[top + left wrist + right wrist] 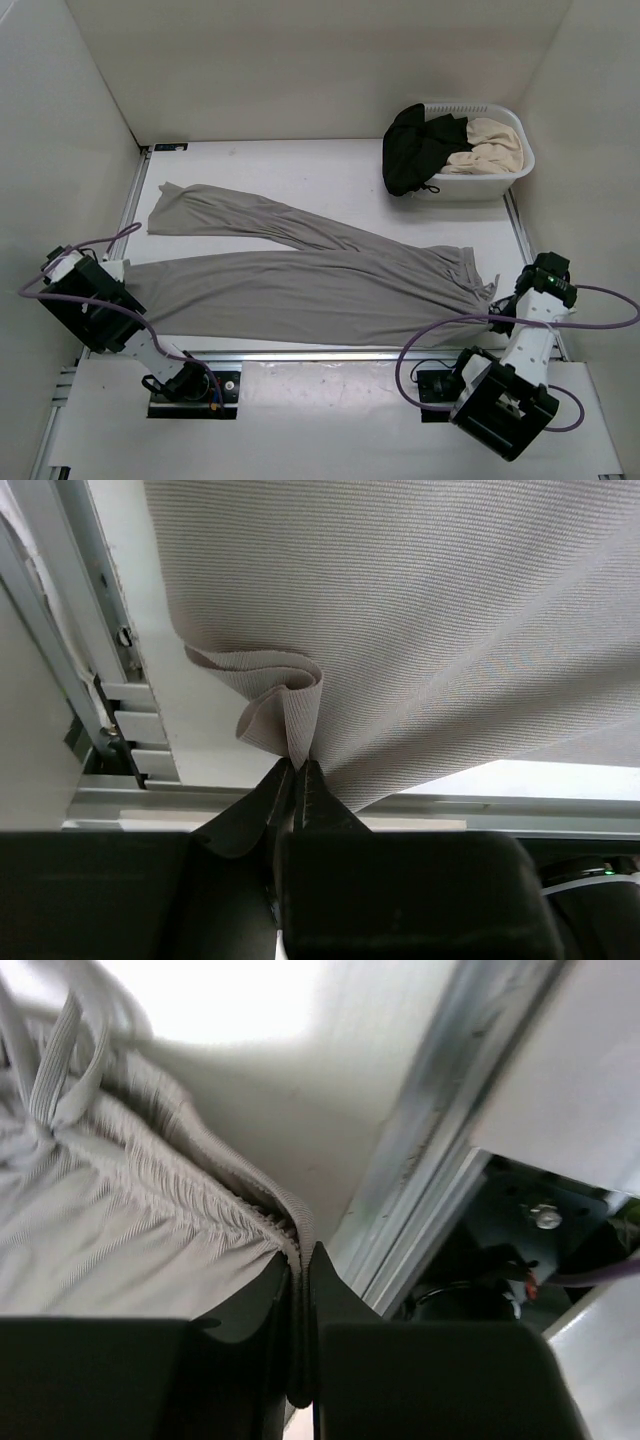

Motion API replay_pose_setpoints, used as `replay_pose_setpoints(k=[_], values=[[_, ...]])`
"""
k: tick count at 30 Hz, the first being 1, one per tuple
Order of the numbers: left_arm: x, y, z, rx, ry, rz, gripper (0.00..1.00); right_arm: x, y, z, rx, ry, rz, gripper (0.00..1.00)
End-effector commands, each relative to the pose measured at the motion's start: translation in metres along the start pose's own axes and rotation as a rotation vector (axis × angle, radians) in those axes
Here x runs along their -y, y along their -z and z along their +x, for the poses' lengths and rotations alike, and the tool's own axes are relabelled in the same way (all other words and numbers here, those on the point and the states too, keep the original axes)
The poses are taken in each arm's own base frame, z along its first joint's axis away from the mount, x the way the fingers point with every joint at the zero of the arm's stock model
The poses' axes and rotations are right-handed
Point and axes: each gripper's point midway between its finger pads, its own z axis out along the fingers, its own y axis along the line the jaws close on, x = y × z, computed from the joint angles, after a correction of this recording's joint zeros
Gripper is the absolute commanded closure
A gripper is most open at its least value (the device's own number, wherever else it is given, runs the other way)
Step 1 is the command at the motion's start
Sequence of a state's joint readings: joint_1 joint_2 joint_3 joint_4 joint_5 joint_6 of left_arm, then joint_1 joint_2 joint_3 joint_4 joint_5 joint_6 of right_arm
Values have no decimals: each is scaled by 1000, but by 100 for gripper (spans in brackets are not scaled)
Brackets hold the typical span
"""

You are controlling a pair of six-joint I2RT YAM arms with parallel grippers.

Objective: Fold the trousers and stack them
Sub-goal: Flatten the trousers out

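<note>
The grey trousers (300, 280) lie spread across the table, waistband at the right, two legs running left. My left gripper (118, 285) is shut on the hem of the near leg, seen as a folded cuff (285, 705) pinched at my left gripper's (298, 765) tips. My right gripper (510, 303) is shut on the waistband's near corner; the gathered elastic band (250, 1200) enters my right gripper's (303, 1252) closed jaws. A drawstring (60, 1070) shows at the upper left of the right wrist view.
A white laundry basket (500, 180) at the back right holds a black garment (415, 145) and a beige garment (490, 145). Metal rails (350, 355) run along the table's near edge, with more along the left side (90, 680) and right side (420, 1180). White walls enclose the table.
</note>
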State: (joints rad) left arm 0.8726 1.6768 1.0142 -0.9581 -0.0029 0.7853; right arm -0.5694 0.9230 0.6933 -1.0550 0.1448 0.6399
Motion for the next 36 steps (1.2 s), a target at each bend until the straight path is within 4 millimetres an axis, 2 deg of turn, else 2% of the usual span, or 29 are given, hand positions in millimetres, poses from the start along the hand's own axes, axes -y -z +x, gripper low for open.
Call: replay_pose_setpoints(k=[1, 3, 4, 5, 6, 7, 8, 9, 10, 11, 13, 14, 15, 16, 17, 19, 20, 21, 22, 23, 24, 25, 27, 29, 32, 33, 34, 35, 36], values=[[-13, 14, -3, 44, -26, -78, 86, 20, 8, -13, 71, -69, 118, 92], [-10, 12, -1, 38, -26, -71, 83, 23, 10, -16, 88, -90, 138, 83], [-12, 14, 0, 37, -35, -84, 79, 24, 9, -16, 87, -99, 151, 59], [-9, 12, 4, 24, -45, -71, 63, 28, 11, -18, 98, -107, 170, 42], [-4, 14, 2, 42, -82, -44, 54, 25, 14, -22, 110, -109, 161, 28], [-1, 17, -2, 59, -106, -17, 44, 25, 17, -26, 120, -101, 165, 19], [10, 24, 0, 62, -124, 34, 39, 21, 27, -36, 153, -108, 151, 13], [13, 32, -6, 97, -125, 49, 38, 20, 33, -43, 178, -93, 145, 13], [15, 45, -26, 173, -155, 71, 38, 16, 40, -49, 199, -89, 129, 12], [17, 56, -35, 209, -170, 69, 38, 12, 44, -53, 203, -80, 114, 12], [23, 74, -59, 296, -185, 76, 41, -16, 55, -66, 222, -4, -2, 13], [25, 93, -80, 366, -217, 56, 41, -35, 59, -63, 194, 29, -88, 16], [29, 103, -93, 411, -233, 65, 41, -52, 61, -68, 208, 89, -139, 18], [31, 109, -110, 458, -249, 66, 37, -63, 70, -74, 235, 109, -170, 18], [43, 115, -130, 490, -258, 79, 37, -71, 73, -77, 252, 129, -182, 18], [46, 121, -166, 530, -265, 73, 36, -89, 72, -82, 265, 182, -222, 18], [58, 122, -188, 553, -257, 86, 36, -98, 71, -81, 255, 194, -251, 18], [59, 132, -209, 584, -260, 79, 36, -112, 67, -85, 250, 198, -288, 18], [64, 111, -223, 538, -242, 122, 36, -119, 61, -83, 224, 205, -314, 18], [67, 105, -237, 532, -206, 132, 36, -129, 58, -79, 199, 222, -339, 18], [71, 114, -261, 558, -217, 114, 34, -138, 49, -78, 161, 225, -338, 18], [74, 90, -274, 513, -200, 147, 34, -147, 47, -79, 154, 238, -352, 18], [78, 83, -293, 509, -184, 151, 30, -161, 35, -71, 83, 236, -343, 18], [86, 71, -314, 503, -218, 140, 24, -176, 32, -73, 61, 221, -354, 18], [91, 43, -321, 460, -261, 82, 23, -189, 25, -77, 65, 221, -336, 18], [86, 37, -319, 440, -280, 34, 23, -194, 21, -75, 57, 216, -336, 17], [90, 20, -311, 397, -285, 27, 23, -193, 15, -75, 50, 207, -318, 17], [87, 13, -308, 384, -292, 8, 23, -200, 6, -67, 25, 214, -307, 17], [80, 4, -307, 372, -285, -27, 27, -202, 0, -66, 26, 213, -290, 17]])
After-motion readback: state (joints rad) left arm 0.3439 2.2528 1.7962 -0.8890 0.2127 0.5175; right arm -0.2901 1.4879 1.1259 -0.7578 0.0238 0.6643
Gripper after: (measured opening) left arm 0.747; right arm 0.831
